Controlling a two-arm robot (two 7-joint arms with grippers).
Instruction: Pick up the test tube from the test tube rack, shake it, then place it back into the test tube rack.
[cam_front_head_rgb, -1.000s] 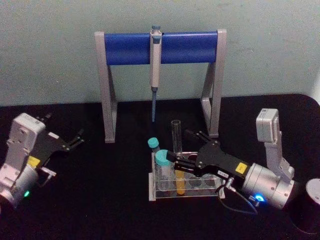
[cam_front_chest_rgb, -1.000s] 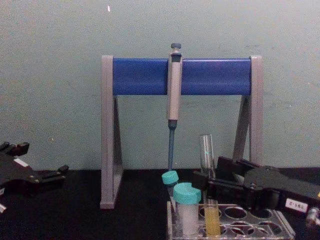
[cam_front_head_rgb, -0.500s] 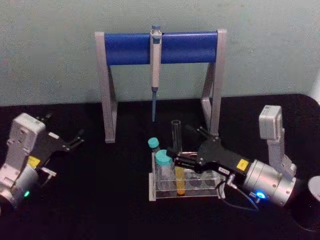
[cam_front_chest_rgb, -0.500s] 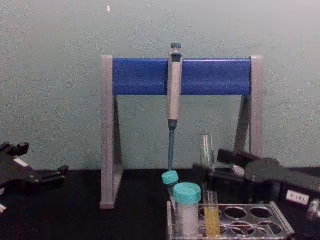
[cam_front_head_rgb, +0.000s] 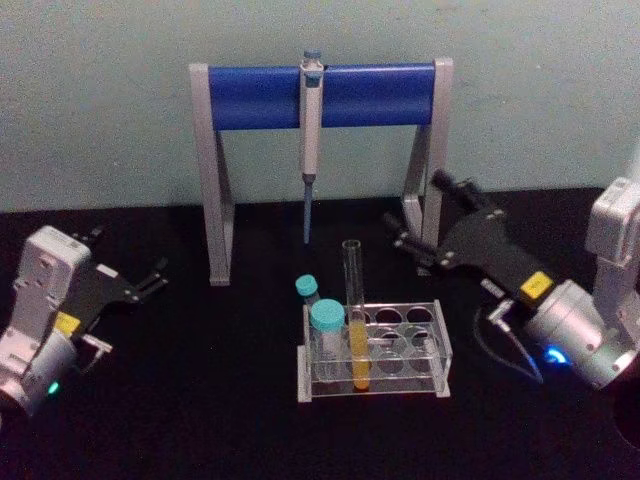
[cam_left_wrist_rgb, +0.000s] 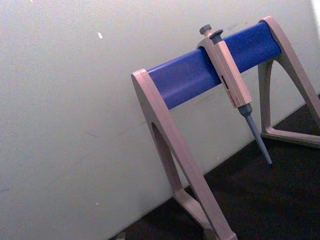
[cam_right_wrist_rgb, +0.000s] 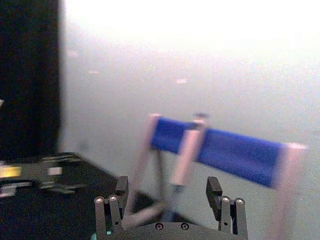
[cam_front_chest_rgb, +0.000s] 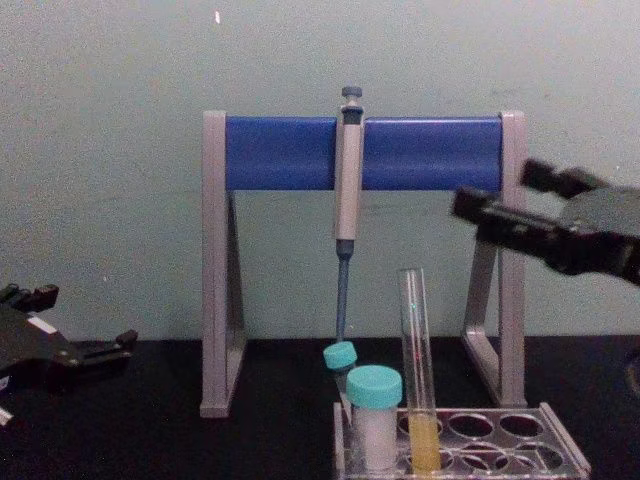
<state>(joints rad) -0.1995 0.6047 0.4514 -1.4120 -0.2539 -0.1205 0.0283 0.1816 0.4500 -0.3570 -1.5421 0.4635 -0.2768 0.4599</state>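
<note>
Head view puts your left claw (cam_front_head_rgb: 148, 280) at the left edge of the frame, parked low over the black bench (cam_front_head_rgb: 200, 400), fingers wide apart and empty; it is well away from the work and should give you no trouble.

Moving toward the centre, the test tube (cam_front_head_rgb: 354, 310) stands upright in a front hole of the test tube rack (cam_front_head_rgb: 440, 345), yellow-orange liquid in its lower part and its open mouth well above the rack's top plate. With no cap, any tilt or hard shake could slop liquid out, and a knock against its tall upper part could lever the light rack over.

Two teal-capped tubes (cam_front_head_rgb: 325, 325) stand just beside it on the left, the nearer one almost touching. If you come in from that side or spread the fingers too far, you would likely hit a cap.

Behind the rack, the grey-legged stand (cam_front_head_rgb: 210, 180) carries a blue bar (cam_front_head_rgb: 260, 97), and a grey-blue pipette (cam_front_head_rgb: 310, 130) hangs from it, its tip below and behind the tube's mouth. A lift straight up looks clear, I judge, but drifting backward could strike that tip.

At right, your right claw (cam_front_head_rgb: 423, 217) hangs raised, wide open and empty, close by the stand's right leg (cam_front_head_rgb: 430, 170). Swinging in carelessly could clip that leg.
</note>
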